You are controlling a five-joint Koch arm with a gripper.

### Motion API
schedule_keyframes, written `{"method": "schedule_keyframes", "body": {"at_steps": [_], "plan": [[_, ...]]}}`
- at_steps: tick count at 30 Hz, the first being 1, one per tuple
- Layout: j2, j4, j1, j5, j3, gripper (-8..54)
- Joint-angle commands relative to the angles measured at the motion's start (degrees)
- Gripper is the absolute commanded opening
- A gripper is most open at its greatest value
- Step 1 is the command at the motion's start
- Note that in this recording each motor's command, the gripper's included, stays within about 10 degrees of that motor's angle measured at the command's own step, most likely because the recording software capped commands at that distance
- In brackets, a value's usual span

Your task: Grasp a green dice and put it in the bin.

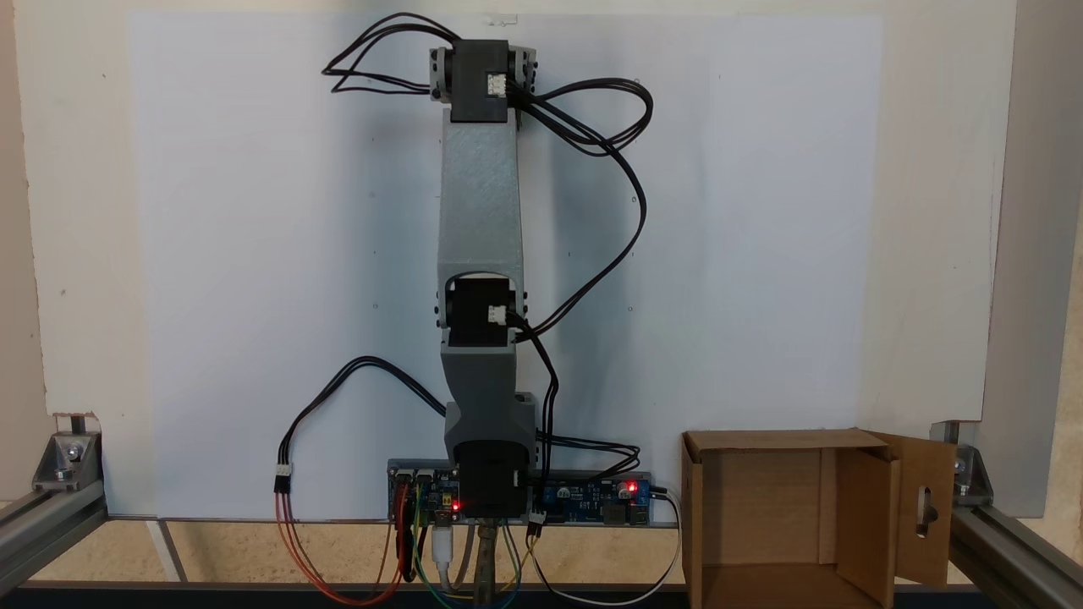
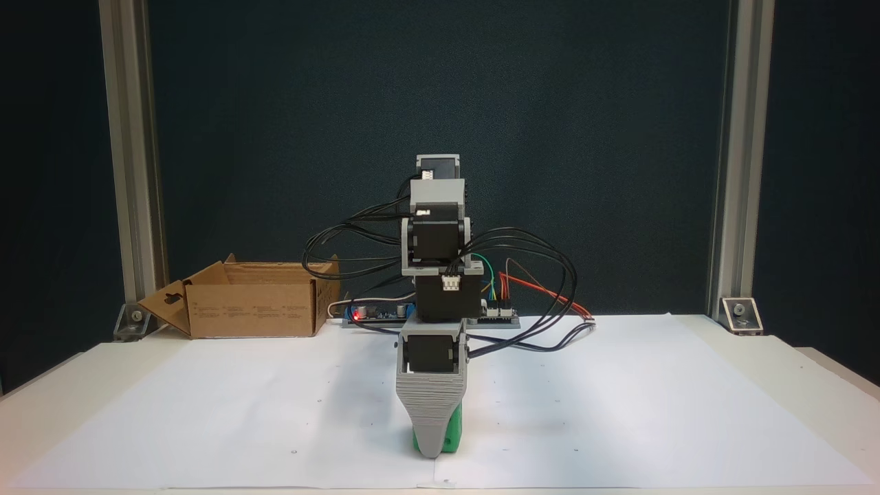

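Gripper (image 2: 433, 447) down at white paper sheet (image 2: 619, 412), front of table in fixed view facing arm. Grey jaw in front hides other jaw; grip state cannot be told. Green dice (image 2: 450, 436) peeks from behind jaw tip, seemingly on sheet. Arm (image 1: 480, 220) stretched straight out from base. Bin (image 1: 787, 507) beside base, well apart from dice, flaps open.

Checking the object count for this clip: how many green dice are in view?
1. The green dice sits on the white paper at the arm's hand, mostly hidden behind it; others could be hidden.
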Motion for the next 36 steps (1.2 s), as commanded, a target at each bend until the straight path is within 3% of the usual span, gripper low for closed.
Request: {"method": "schedule_keyframes", "body": {"at_steps": [1, 9, 16, 22, 36], "plan": [[0.62, 3.60, 0.18, 2.29, -4.04, 11.8], [15.10, 8.79, 0.70, 3.08, -3.96, 11.8], [34.70, 11.60, 2.46, 3.43, 1.41, 11.9], [47.81, 11.60, 13.62, -0.09, 4.13, 11.8], [53.00, 11.51, 63.61, -16.61, 4.57, 11.9]]}}
